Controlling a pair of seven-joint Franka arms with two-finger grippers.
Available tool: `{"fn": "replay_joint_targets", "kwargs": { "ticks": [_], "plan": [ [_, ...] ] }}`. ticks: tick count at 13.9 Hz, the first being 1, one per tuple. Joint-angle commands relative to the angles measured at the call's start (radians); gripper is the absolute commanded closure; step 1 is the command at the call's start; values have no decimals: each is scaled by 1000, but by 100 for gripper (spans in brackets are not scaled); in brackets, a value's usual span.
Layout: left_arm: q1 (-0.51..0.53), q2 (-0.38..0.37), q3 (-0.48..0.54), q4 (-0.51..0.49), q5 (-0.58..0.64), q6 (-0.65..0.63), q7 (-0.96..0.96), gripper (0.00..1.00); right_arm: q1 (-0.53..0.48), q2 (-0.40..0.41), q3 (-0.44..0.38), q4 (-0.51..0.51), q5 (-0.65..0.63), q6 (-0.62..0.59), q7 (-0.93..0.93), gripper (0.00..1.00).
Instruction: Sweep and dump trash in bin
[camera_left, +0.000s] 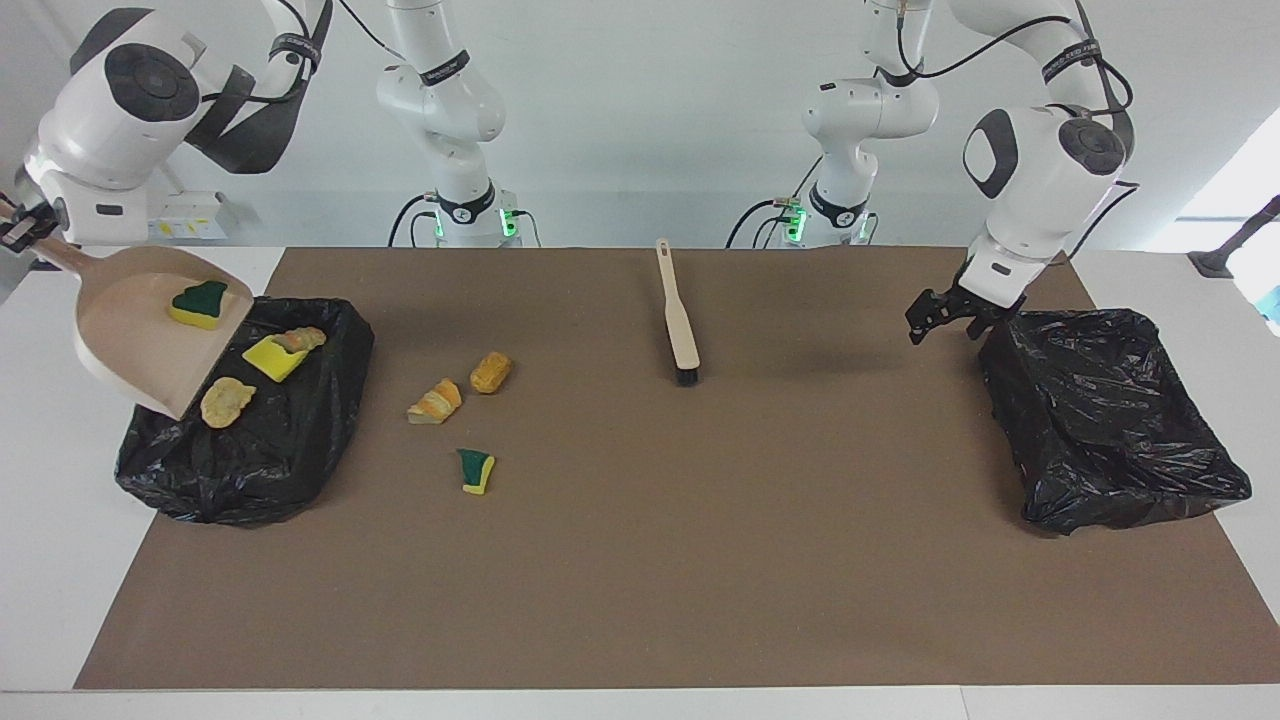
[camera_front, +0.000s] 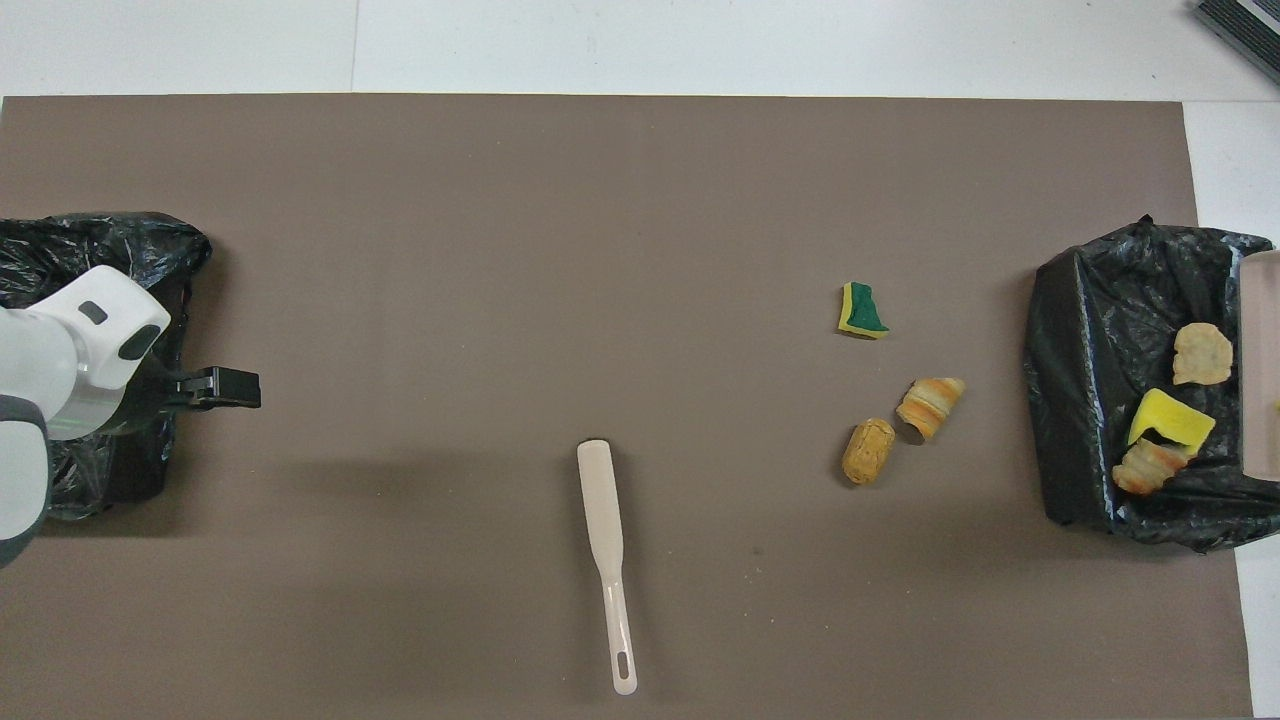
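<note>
My right gripper (camera_left: 22, 232) is shut on the handle of the beige dustpan (camera_left: 130, 345), which hangs tilted over the black-lined bin (camera_left: 250, 450) at the right arm's end. One green-and-yellow piece of trash (camera_left: 198, 303) still lies in the pan. A yellow piece (camera_left: 268, 357), a tan piece (camera_left: 228, 400) and an orange piece (camera_left: 303, 338) lie in the bin. Three more scraps rest on the mat beside that bin: an orange-brown one (camera_left: 490, 372), a striped one (camera_left: 436, 402) and a green-yellow one (camera_left: 476, 470). My left gripper (camera_left: 940, 325) hangs open and empty.
The beige brush (camera_left: 680, 320) lies on the brown mat (camera_left: 640, 560) mid-table, bristles pointing away from the robots. A second black-lined bin (camera_left: 1100, 420) sits at the left arm's end, with the left gripper over the mat beside its rim.
</note>
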Motion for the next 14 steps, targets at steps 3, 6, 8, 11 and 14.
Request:
{"fn": "replay_joint_targets", "kwargs": {
  "ticks": [3,6,8,11,14],
  "plan": [
    [8,22,-13,215,10,-182,6,0,-13,16,7,-25,15,11,64,100],
    [4,21,-12,329,11,-296,7,0,-17,27,3,43,-17,-4,-83,100],
    [5,12,-12,410,11,-391,35,0,-12,16,6,43,-55,-3,-121,100],
    [3,-11,-12,438,11,-462,35,0,-1,12,9,22,-130,55,-36,100],
    [5,-14,-15,453,13,-480,27,0,2,42,12,-32,-161,77,59,100]
  ]
}}
